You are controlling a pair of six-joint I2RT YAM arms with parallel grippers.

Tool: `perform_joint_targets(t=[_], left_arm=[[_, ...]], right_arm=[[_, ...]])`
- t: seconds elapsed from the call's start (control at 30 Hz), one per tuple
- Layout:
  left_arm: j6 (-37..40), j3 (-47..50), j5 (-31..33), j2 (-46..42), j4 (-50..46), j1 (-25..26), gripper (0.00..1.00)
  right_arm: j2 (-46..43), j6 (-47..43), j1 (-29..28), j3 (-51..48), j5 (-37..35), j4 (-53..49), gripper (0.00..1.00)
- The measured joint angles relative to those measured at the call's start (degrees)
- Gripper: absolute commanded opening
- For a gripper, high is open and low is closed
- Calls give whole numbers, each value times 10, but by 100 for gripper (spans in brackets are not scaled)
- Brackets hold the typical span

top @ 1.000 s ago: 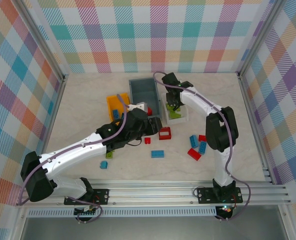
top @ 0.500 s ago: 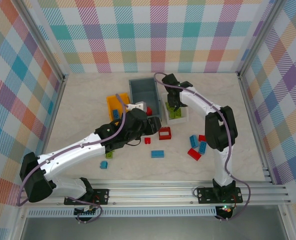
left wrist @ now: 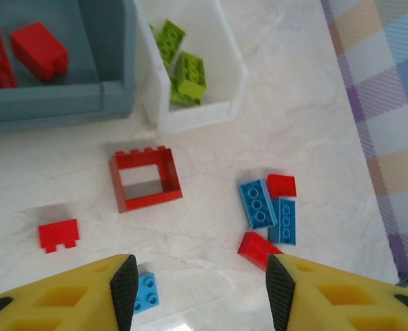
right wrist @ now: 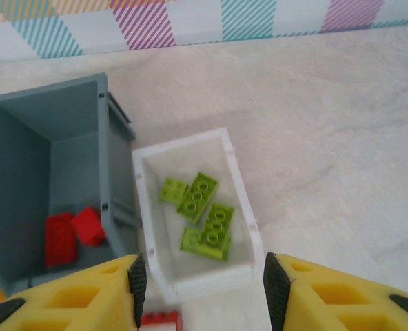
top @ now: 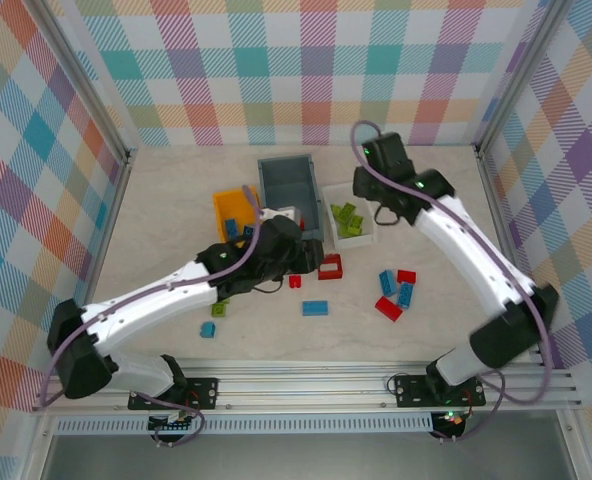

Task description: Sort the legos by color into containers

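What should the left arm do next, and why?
Probably lower the left gripper onto the red frame brick. Its jaws stand open and empty, that brick lies loose on the table just ahead, and the nearby grey-blue bin already holds red bricks.

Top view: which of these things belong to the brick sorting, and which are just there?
Job:
red bricks, blue bricks, green bricks
orange bin, grey bin, white bin

Just there:
checked walls
metal rail
tabletop
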State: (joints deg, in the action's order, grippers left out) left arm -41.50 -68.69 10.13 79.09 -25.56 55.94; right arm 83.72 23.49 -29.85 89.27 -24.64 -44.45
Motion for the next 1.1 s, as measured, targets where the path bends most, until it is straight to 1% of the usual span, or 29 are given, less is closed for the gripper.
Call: perform_joint_targets(t=[0.13, 0.23, 0.3, 0.4, 0.57, 0.7, 0.8, 0.9, 1.1], left_arm=[[4, -80, -17, 121, -10, 37, 60], [-2, -159, -20, 220, -26, 59, 63], [-10, -203, -21, 281, -30, 69, 65], [-26, -257, -33, 359, -33, 74, 67], [-56, -346, -53, 466, -50, 75, 68], [-66, -416, -59, 523, -77, 75, 68], [-67, -467, -62, 554, -101, 75, 67], [-67, -499, -62, 574, -119, 75, 63], [-67, -512, -61, 599, -144, 75, 58]], right_arm=[[-160, 47, 0, -126, 20, -18, 59], [-260, 77, 0, -189, 33, -48, 62], [-313, 92, 0, -212, 39, -65, 64], [-371, 109, 0, -221, 42, -91, 64], [-421, 126, 0, -221, 41, -112, 64], [-428, 132, 0, -220, 41, -121, 64], [-426, 134, 0, -220, 41, -125, 64], [-426, 136, 0, -220, 41, -127, 64], [-426, 138, 0, -220, 41, -129, 64]])
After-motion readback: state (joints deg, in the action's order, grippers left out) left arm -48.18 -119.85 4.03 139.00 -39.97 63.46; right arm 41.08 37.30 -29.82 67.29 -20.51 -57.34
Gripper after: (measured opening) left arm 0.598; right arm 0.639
